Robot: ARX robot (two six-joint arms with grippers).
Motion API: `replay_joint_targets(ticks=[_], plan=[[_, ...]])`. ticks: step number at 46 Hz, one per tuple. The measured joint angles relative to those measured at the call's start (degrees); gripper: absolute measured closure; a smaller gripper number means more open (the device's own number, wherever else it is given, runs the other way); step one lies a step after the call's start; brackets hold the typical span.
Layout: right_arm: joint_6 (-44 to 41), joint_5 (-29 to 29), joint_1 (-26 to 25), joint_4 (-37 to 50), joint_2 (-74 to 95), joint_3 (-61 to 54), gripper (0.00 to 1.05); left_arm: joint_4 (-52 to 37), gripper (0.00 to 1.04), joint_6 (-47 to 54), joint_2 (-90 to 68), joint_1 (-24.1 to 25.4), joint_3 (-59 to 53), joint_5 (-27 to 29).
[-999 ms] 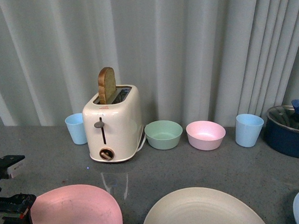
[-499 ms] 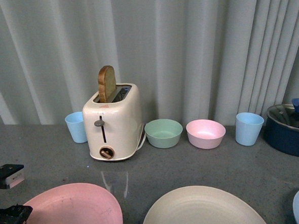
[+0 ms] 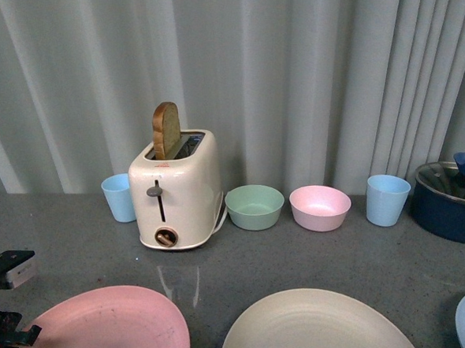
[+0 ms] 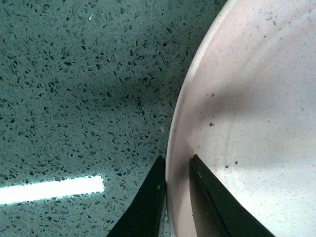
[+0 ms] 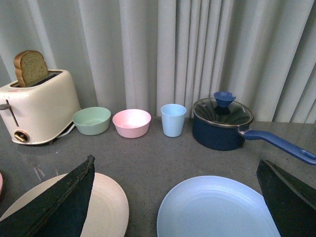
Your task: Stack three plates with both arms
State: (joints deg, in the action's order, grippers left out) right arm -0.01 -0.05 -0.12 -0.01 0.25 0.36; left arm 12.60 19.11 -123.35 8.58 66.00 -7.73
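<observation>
Your left gripper [image 4: 177, 160] pinches the pink plate [image 4: 256, 98] by its rim, near-left on the table [image 4: 74, 74]. Risk: the shallow bite slips and the plate tilts. Your right gripper [image 5: 175, 162] gapes wide, empty.

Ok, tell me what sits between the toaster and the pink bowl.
A green bowl sits between toaster and pink bowl, clear in the front view.

free: counter [image 3: 301, 256] beyond cream plate [image 3: 313, 327] | obstacles: toaster [image 3: 178, 189], green bowl [image 3: 254, 208], pink bowl [image 3: 320, 208]

The pink plate [image 4: 256, 98] looks matt plastic (dark-flecked), the countertop [image 4: 74, 74] speckled stone with a slight gloss.
</observation>
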Motion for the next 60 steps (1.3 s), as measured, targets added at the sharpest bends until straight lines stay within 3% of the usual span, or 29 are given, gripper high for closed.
replay_joint_targets(ticks=[5, 23, 47, 60], plan=[[0.0, -0.02, 0.0, 0.0, 0.0, 0.0, 0.07, 0.24, 0.99, -0.94, 0.24, 0.02, 0.17, -1.81], [-0.02, 0.0, 0.0, 0.0, 0.0, 0.0, 0.07, 4.28, 1.0, -1.73, 0.28, -0.22, 1.75, -4.57], [-0.02, -0.02, 0.0, 0.0, 0.0, 0.0, 0.07, 18.36, 1.01, 2.25, 0.37, 6.29, 21.77, -2.36], [-0.02, 0.0, 0.0, 0.0, 0.0, 0.0, 0.07, 22.73, 1.01, -3.17, 4.5, 3.78, 25.31, -7.93]])
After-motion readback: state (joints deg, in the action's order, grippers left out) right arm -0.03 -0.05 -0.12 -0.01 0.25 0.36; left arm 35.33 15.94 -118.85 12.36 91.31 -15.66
